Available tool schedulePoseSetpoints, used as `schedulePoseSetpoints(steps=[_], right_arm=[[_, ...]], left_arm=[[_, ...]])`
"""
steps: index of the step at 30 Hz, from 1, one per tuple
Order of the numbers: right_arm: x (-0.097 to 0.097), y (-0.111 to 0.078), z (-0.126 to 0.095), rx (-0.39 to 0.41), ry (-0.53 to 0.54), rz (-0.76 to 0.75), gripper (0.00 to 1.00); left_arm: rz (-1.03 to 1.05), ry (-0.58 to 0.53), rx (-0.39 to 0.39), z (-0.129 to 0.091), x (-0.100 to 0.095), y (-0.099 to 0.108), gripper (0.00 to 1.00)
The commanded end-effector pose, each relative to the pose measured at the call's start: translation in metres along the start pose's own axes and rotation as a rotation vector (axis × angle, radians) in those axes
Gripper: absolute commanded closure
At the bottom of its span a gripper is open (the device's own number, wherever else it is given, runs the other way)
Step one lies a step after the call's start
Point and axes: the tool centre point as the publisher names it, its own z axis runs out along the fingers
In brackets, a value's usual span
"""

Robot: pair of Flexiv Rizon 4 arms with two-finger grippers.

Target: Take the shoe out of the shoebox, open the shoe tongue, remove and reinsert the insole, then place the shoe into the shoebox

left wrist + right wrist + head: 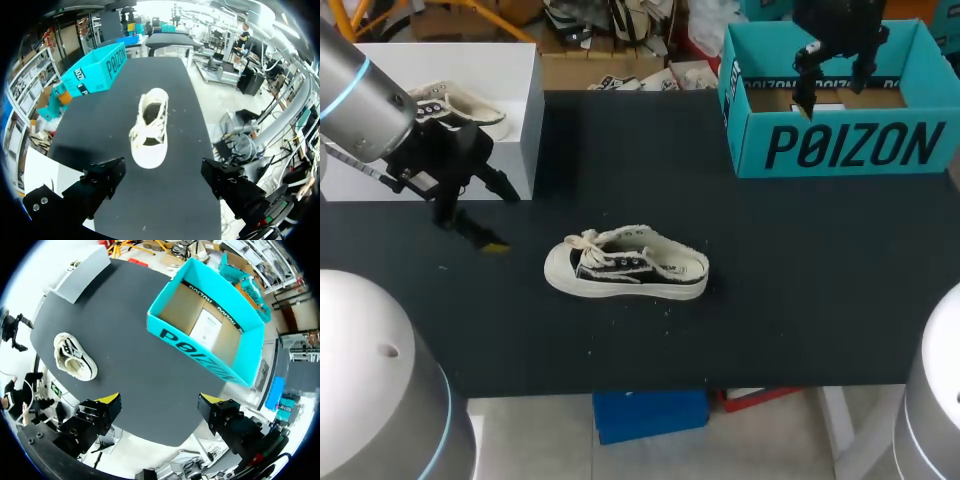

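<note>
A low canvas shoe (625, 268), cream rubber sole and frayed laces, stands near the middle of the matte black table (800, 290), toe toward the left edge. The open teal cardboard shoebox (850, 148) at the right rear corner holds a white card (206, 329); a white box (515, 110) at the left rear corner holds a second shoe (470, 105) (half hidden by the left arm (360, 100)). The left gripper (485, 215) near the left edge and the right gripper (835, 88) above the shoebox both spread their fingers wide, gripping nothing.
</note>
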Motion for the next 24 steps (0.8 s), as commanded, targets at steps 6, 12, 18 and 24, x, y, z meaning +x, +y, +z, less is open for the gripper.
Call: schedulePoseSetpoints(steps=[6, 12, 18, 24], right_arm=[[0.000, -0.011, 0.000, -0.105, -0.043, -0.343, 0.00], [0.000, -0.011, 0.000, -0.105, -0.043, -0.343, 0.00], [0.018, -0.016, -0.003, -0.106, -0.033, -0.384, 0.00], [0.062, -0.024, 0.009, -0.207, 0.083, -0.514, 0.00]], left_arm=[[0.002, -0.001, 0.001, 0.001, 0.000, 0.001, 0.00], [0.002, -0.001, 0.001, 0.001, 0.000, 0.001, 0.00], [0.002, -0.001, 0.001, 0.001, 0.000, 0.001, 0.00], [0.002, -0.001, 0.001, 0.001, 0.000, 0.001, 0.00]])
